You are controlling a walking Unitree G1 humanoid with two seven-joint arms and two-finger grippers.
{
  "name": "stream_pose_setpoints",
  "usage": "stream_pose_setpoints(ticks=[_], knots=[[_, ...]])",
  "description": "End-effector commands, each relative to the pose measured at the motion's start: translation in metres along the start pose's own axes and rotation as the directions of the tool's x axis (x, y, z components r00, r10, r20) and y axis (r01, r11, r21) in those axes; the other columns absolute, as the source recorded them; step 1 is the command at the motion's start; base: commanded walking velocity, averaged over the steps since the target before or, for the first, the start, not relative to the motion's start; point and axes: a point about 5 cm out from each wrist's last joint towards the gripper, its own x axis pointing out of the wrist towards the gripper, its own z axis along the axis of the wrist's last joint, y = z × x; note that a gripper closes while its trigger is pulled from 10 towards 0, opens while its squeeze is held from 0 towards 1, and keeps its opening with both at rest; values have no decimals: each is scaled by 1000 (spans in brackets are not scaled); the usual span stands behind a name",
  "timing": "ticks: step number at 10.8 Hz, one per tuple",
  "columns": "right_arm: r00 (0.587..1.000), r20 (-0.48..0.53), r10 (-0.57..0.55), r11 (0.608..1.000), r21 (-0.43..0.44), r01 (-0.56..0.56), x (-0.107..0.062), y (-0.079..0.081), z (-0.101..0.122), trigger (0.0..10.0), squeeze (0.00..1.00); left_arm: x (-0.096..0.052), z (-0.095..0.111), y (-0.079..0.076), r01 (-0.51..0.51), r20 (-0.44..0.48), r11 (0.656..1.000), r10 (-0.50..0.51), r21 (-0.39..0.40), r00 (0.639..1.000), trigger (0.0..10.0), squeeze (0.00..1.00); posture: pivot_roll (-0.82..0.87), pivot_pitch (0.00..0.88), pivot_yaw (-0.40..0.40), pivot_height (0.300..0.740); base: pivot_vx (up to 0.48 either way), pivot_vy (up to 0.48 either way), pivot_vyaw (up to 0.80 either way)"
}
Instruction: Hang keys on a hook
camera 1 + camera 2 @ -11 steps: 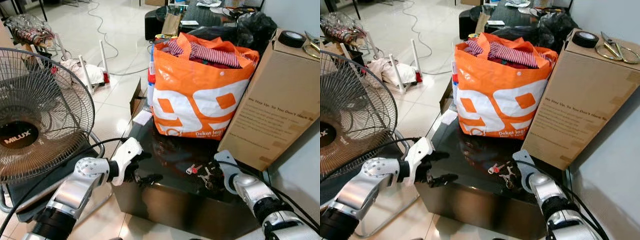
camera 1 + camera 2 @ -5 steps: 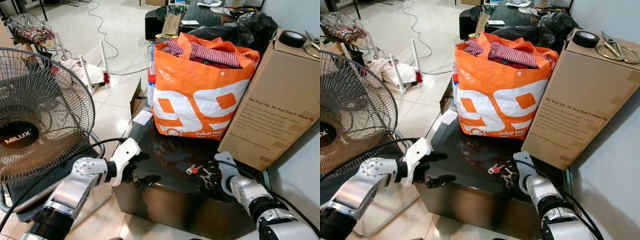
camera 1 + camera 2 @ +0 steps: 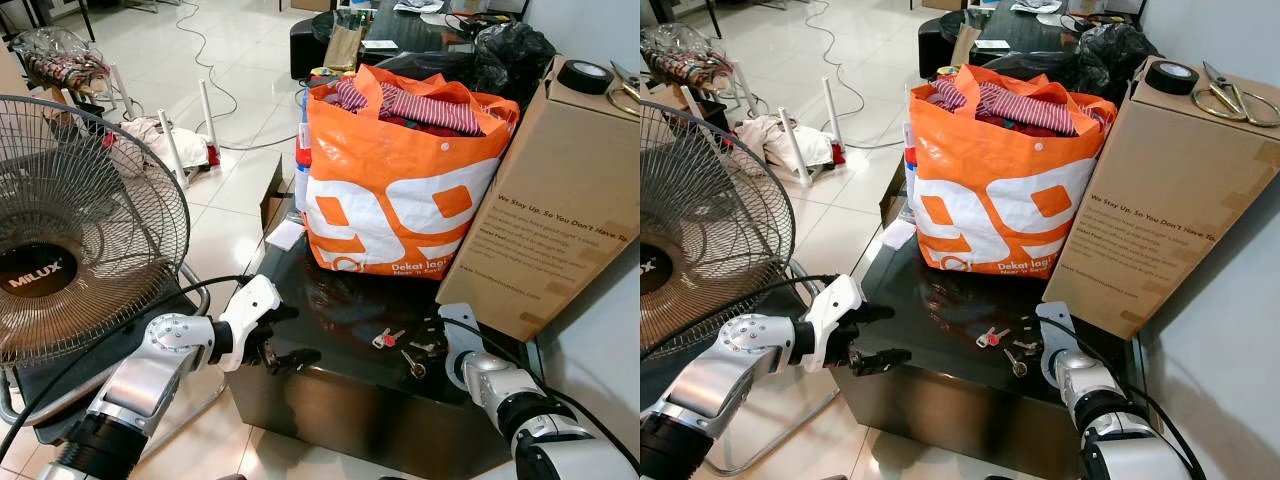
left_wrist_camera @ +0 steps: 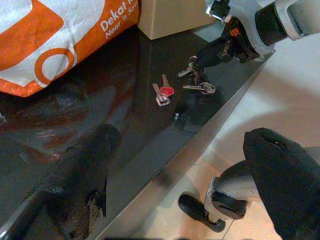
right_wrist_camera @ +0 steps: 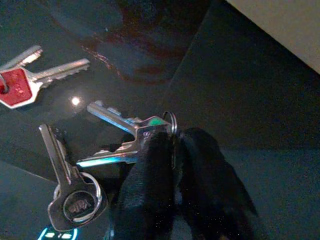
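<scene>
At the far left stands a round wire-caged floor fan [image 3: 70, 230] with a black hub marked MILUX, on the pale tiled floor [image 3: 225, 120]. Just right of it, the left claw [image 3: 283, 336] hovers at the near left corner of the glossy black counter [image 3: 940, 310], its 2 black fingers [image 4: 80, 170] spread wide apart with nothing between them.

On the far side of the counter sits a big orange woven shopping bag [image 3: 400, 190] printed with white shapes and stuffed with striped clothes, and beside it to the right a tall brown cardboard box [image 3: 545, 200] carrying a roll of black tape [image 3: 584, 76] on top (a pair of scissors [image 3: 1230, 98] lies there too).

The silver keys on their ring [image 5: 127, 135] lie flat on the counter near its front edge, in front of the bag and box; a small pair with a red plastic head [image 3: 386, 338] lies slightly left of the others. The right claw [image 5: 175, 150] rests low on the counter at the keys' right side, its fingers pressed together, pinching the ring of the bunch.
</scene>
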Motion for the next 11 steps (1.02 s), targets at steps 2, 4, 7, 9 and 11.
stream_pose_setpoints(ticks=[2, 4, 7, 9, 11], knots=[[1000, 27, -6, 999, 40, 5, 0, 1, 6, 0, 0, -1, 7, 2, 1, 1, 1000, -1, 28, 1000, 10000, 82, -100, 0, -20, 740, 0, 0, 0], [999, 49, 13, 997, 71, -16, 1, 7, 8, 0, 0, -1, 7, 3, 1, 0, 1000, -1, 31, 1000, 10000, 82, -100, 0, -18, 740, 0, 0, 0], [989, 139, 50, 990, 126, -68, -2, 4, 14, 0, 0, -1, 12, 8, -82, 49, 994, 79, 66, 996, 10000, 78, -98, 0, -7, 740, 0, 0, 0], [970, 235, 68, 984, 148, -105, -8, -2, 17, 0, 0, -2, 24, 21, -270, 157, 961, 259, 57, 953, 10000, 78, -103, 0, 16, 740, 0, 0, 0], [897, 432, 93, 975, 144, -170, -34, -4, 26, 0, 0, -10, 41, 26, -412, 269, 911, 390, 30, 881, 10000, 78, -118, 0, 49, 740, 0, 0, 0]])
